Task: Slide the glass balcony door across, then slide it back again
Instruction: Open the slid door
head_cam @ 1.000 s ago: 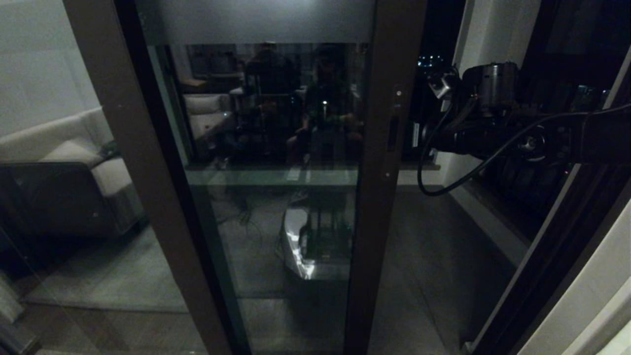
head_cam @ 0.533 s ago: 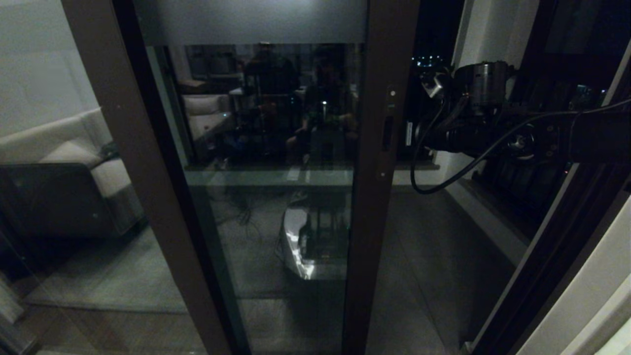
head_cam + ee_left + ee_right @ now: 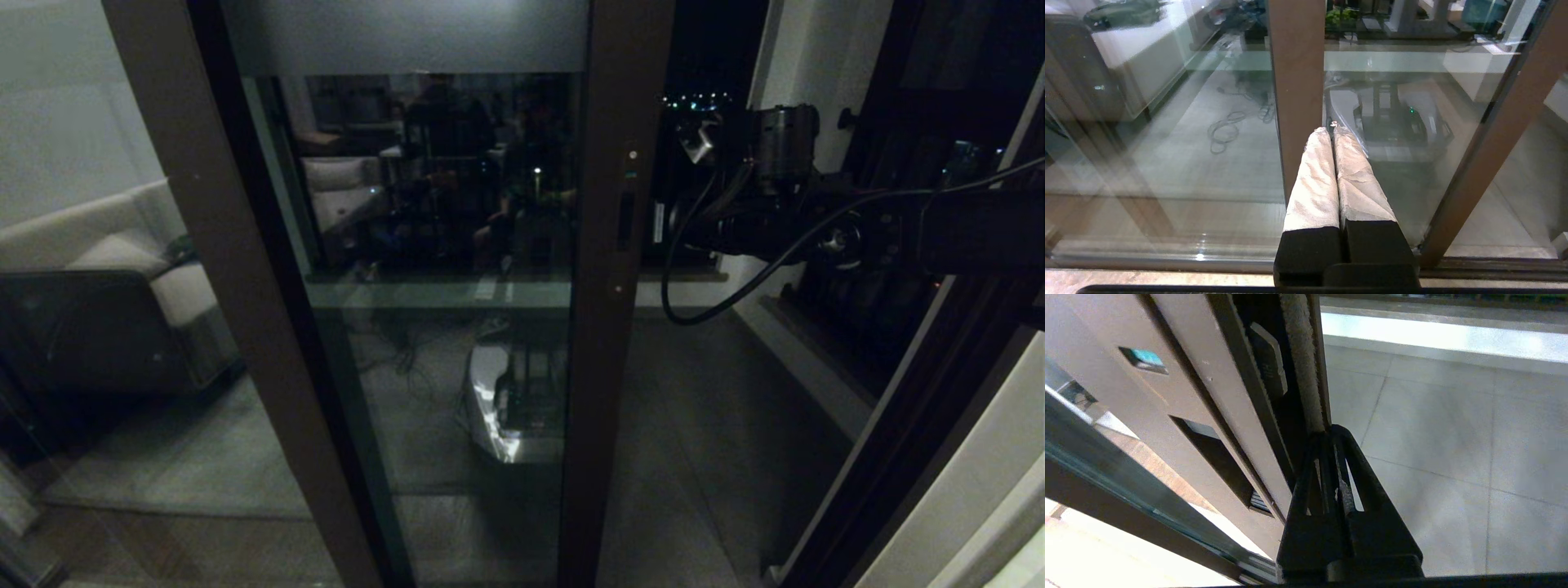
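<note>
At the open right edge of the tall brown-framed glass balcony door (image 3: pixel 424 269), the right gripper (image 3: pixel 1331 435) has its black fingers pressed together, tips against the door's edge stile beside the fuzzy seal strip (image 3: pixel 1300 355). Door stands part open, tiled balcony floor (image 3: pixel 702 408) visible past it. Left gripper (image 3: pixel 1332 127), white-wrapped fingers together, holds nothing, low near the glass.

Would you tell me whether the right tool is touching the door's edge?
Touching: in the right wrist view the right tool, fingers together, presses its tips against the glass balcony door edge.
</note>
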{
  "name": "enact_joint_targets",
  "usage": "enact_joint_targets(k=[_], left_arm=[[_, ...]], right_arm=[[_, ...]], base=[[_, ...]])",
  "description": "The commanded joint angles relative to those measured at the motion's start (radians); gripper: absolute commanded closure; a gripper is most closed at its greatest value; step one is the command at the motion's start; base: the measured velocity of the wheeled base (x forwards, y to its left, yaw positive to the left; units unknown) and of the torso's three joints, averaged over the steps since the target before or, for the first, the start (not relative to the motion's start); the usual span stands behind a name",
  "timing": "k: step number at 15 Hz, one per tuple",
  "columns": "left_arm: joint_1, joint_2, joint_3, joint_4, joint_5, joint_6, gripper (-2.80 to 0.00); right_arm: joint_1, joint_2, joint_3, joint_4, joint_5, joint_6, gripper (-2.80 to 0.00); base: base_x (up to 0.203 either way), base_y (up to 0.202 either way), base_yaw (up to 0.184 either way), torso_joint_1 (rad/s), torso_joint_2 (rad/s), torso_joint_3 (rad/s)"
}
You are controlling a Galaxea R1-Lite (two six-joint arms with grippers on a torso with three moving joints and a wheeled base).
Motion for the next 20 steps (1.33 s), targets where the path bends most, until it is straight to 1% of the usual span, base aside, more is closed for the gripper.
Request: enact_joint_targets(k=[1, 7, 10, 17, 20], left_arm=[[0.000, 0.000, 0.000, 0.000, 0.000, 0.000, 0.00], [0.000, 0.000, 0.000, 0.000, -0.001, 0.000, 0.00], [0.000, 0.000, 0.000, 0.000, -0.001, 0.000, 0.00], [0.000, 0.000, 0.000, 0.000, 0.001, 0.000, 0.00], [0.000, 0.000, 0.000, 0.000, 0.001, 0.000, 0.00]], right_arm=[[0.012, 0.005, 0.001, 0.004, 0.003, 0.000, 0.00], [0.043, 0.035, -0.025, 0.004, 0.000, 0.000, 0.00], [0.065, 0.075, -0.062, 0.004, -0.035, 0.000, 0.00], [0.106, 0.103, -0.085, 0.004, -0.037, 0.001, 0.00], [0.115, 0.124, -0.117, 0.005, -0.037, 0.002, 0.00]], base=[[0.000, 0.000, 0.000, 0.000, 0.00, 0.000], [0.000, 0.000, 0.000, 0.000, 0.00, 0.000], [0.000, 0.000, 0.000, 0.000, 0.00, 0.000], [0.000, 0.000, 0.000, 0.000, 0.00, 0.000], [0.000, 0.000, 0.000, 0.000, 0.00, 0.000]])
